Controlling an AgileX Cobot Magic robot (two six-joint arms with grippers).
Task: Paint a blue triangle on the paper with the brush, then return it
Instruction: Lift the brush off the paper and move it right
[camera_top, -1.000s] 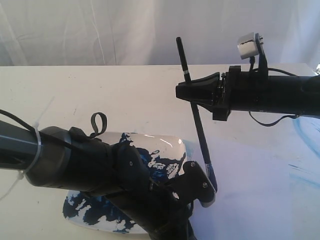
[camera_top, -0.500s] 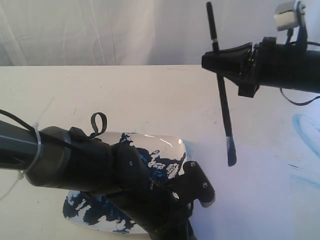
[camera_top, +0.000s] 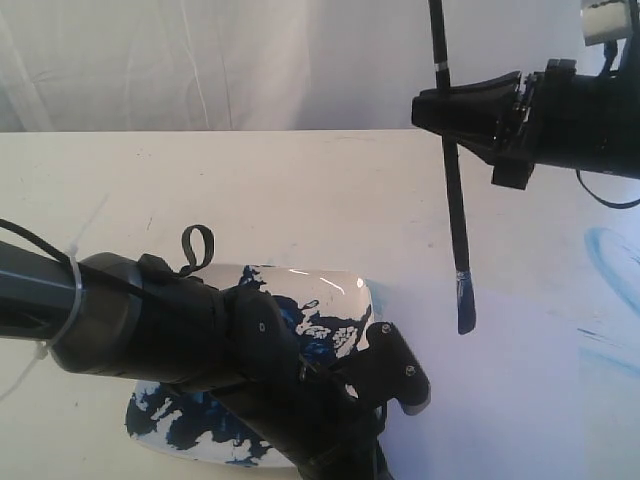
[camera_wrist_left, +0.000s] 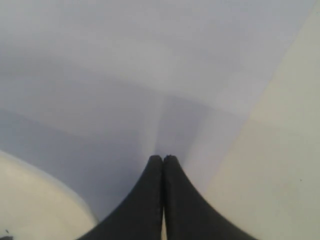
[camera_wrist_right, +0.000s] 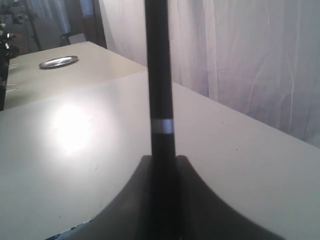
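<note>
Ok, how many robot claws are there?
2. The left claw is low, shut, beside the paint dish; the right claw is up high, pinching the brush above the paper. Neither is hidden.

Cream table (camera_top: 200, 170): paint-smeared white dish (camera_top: 335, 285), white paper (camera_top: 520, 400) beside it.

holding brush (camera_top: 455, 200) near-upright in right gripper (camera_top: 440, 108), above paper (camera_top: 520, 400) | poising left gripper (camera_wrist_left: 163, 158) at edge of dish (camera_top: 345, 285) | dish lying left of paper, on surface (camera_top: 250, 180)

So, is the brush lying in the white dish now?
No, the right tool grips the brush nearly upright, its blue tip pointing down beside the dish.
</note>
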